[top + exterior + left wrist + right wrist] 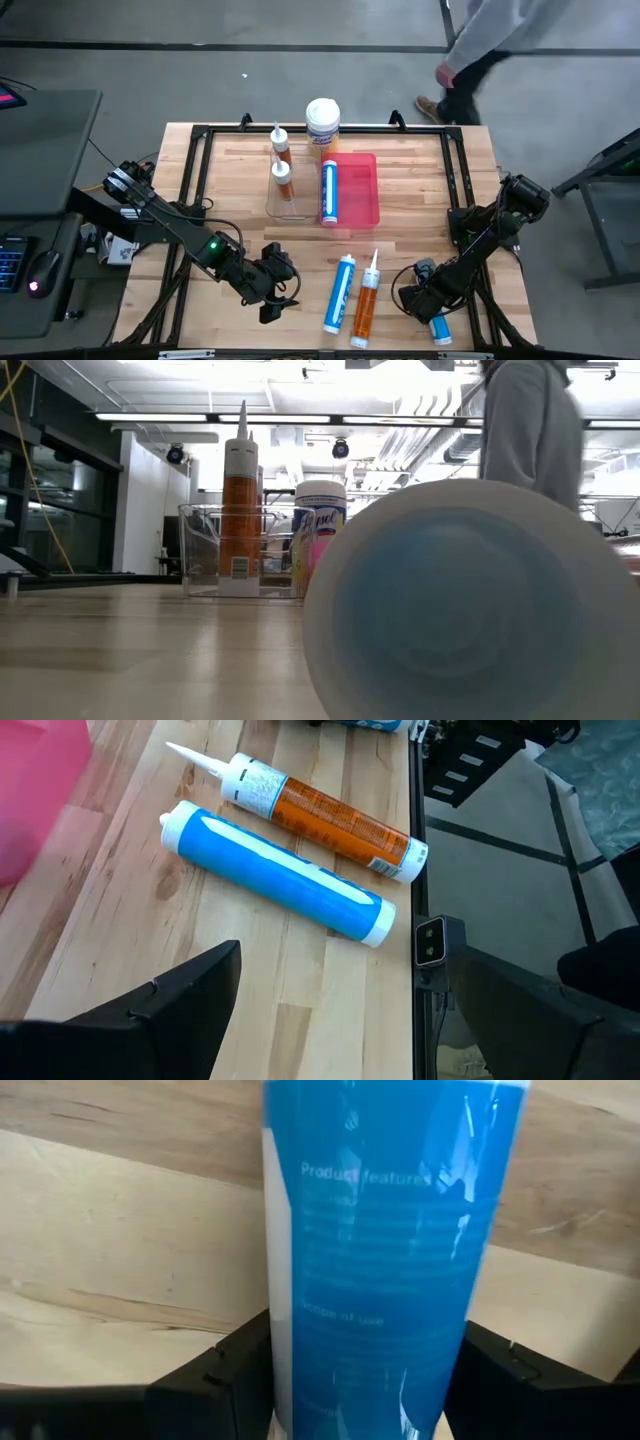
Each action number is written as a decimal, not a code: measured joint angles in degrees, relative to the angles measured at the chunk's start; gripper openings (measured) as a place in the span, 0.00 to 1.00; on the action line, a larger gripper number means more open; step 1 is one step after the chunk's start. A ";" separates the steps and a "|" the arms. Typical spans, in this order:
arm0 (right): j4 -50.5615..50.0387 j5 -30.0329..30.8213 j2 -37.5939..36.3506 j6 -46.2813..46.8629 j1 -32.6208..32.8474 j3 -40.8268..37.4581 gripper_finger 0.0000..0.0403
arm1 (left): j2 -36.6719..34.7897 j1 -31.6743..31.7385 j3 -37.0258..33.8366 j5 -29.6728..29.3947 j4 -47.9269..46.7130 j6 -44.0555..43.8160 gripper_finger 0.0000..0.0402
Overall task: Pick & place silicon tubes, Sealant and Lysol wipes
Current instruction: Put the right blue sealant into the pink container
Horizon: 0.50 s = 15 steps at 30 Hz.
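While lying at about five o'clock on the surface (400, 215), long axis roughly twelve-to-six, likely stiff, light and slick, so best gripped mid-barrel: blue sealant tube (385, 1250) straddled by right pincer (365, 1380), closure unclear; left pincer (277, 291) spread empty at seven o'clock.

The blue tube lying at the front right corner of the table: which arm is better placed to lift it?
The right. Its tool already has a finger on each side of this blue tube. The left tool is open over bare wood, far from it.
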 joint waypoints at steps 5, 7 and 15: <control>-0.18 0.00 0.00 -0.79 0.00 -0.02 0.52 | 0.00 0.00 0.00 0.00 0.00 -0.02 0.86; -0.20 0.00 0.00 -1.13 -0.02 -0.02 0.52 | 0.00 0.00 0.00 -0.01 0.00 -0.01 0.86; -0.38 2.26 -0.95 -2.35 -0.11 -0.13 0.52 | 0.00 0.00 0.00 -0.17 0.00 -0.02 0.86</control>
